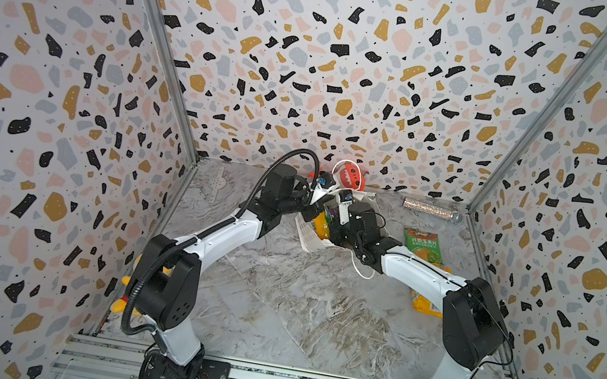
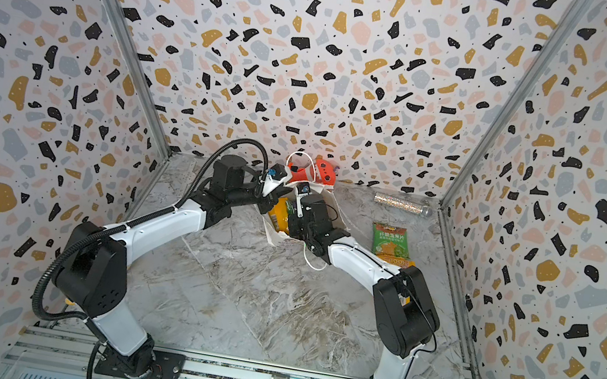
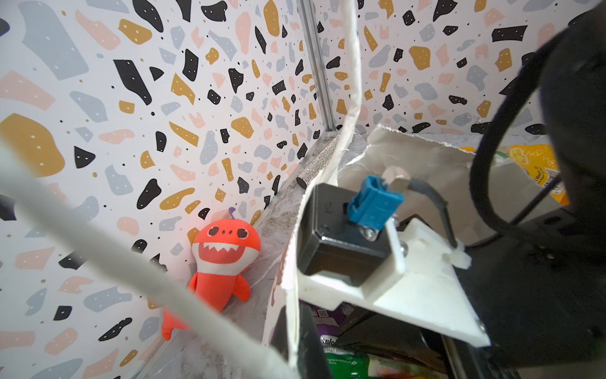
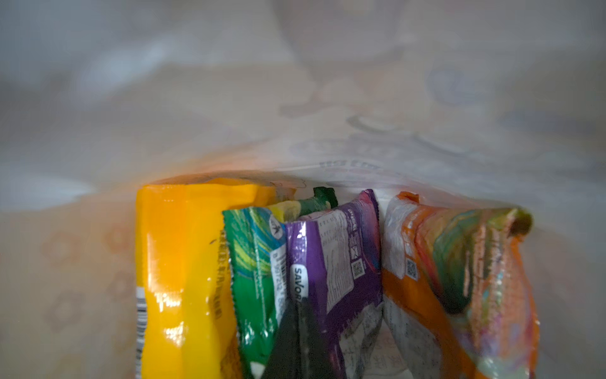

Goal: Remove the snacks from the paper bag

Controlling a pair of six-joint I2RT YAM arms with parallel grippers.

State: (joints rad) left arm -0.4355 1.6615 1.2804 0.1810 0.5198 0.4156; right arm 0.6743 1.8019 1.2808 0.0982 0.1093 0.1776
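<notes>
Nearest, on the table [image 1: 293, 307] to the right, an orange-yellow packet [image 1: 427, 302] lies partly under the right arm, with a green packet [image 1: 421, 243] just beyond it. Mid-table lies the paper bag [image 1: 308, 238] — the left gripper [image 3: 295, 341] is pinched on its torn rim, and the right gripper [image 4: 296, 315] is deep inside, jaws closed on the purple packet [image 4: 334, 259]. Beside that one stand a yellow packet [image 4: 183, 262], a green-yellow packet [image 4: 255, 262] and an orange packet [image 4: 442, 262]. Against the back wall are a shark plush [image 1: 350, 175] and a silver tube [image 1: 431, 209].
</notes>
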